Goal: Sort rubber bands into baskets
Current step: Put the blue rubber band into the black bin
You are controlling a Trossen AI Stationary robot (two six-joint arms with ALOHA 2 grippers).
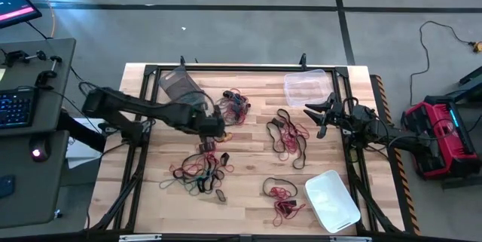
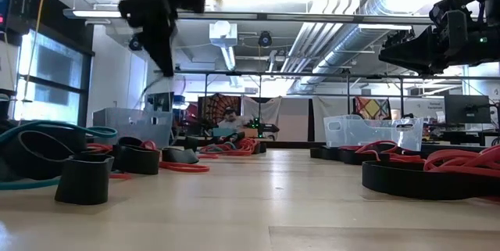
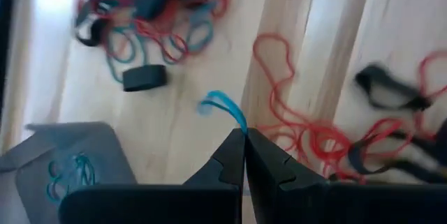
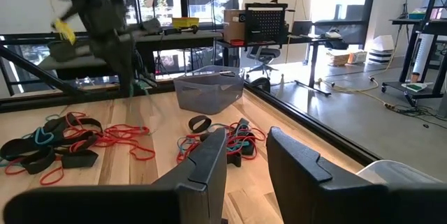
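While the left gripper hangs above the desk, its jaws are pressed together on a teal rubber band, whose loop curls out just past their tips. Beneath and beyond them lie tangles of red rubber bands; the grey basket sits off to one side. The right gripper waits with jaws spread, empty, near the clear basket.

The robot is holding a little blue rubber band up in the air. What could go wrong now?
1. The left gripper pinches the teal band only at its fingertips, so it might slip out before it reaches the grey basket.
2. That basket sits right by a pile of bands, so a drop could miss and land there.
3. The band is floppy and may snag on a finger when let go.
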